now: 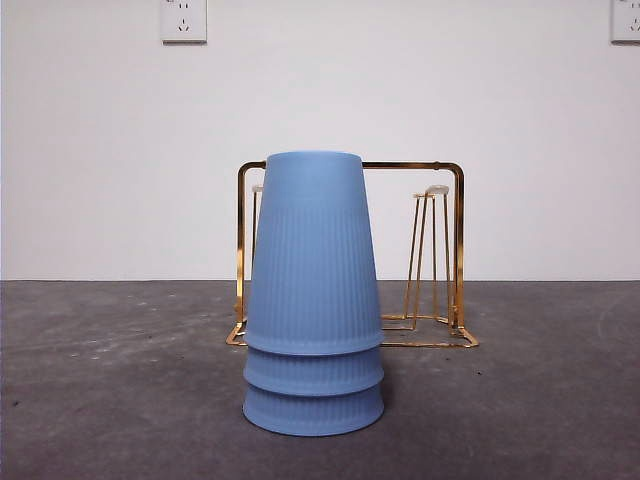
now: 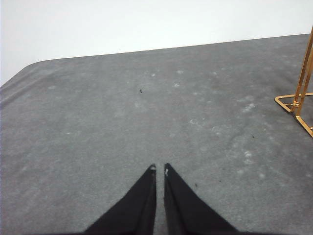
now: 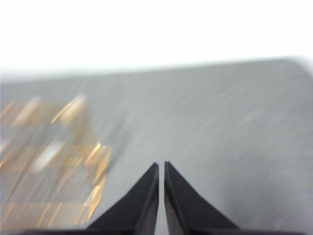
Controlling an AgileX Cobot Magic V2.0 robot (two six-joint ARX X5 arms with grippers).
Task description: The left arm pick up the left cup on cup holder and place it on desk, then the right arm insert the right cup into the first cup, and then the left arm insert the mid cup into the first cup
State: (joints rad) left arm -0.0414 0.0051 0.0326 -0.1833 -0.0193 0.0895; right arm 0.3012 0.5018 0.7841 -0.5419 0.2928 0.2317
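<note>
Item: three blue cups [image 1: 313, 300], nested mouth-down in one stack on the counter [image 1: 110, 380], just before the cup holder [image 1: 440, 250], whose pegs we find bare. We judge the task complete. Left gripper [image 2: 159, 169] and right gripper [image 3: 161, 165]: jaws closed, empty.

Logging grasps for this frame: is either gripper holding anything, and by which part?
Nothing is held. The left gripper and right gripper are both shut on nothing.

The right gripper [image 3: 161, 169], jaws nearly together, hangs over the grey desk [image 3: 220, 122]; the blurred gold cup holder [image 3: 54, 166] is near.
</note>
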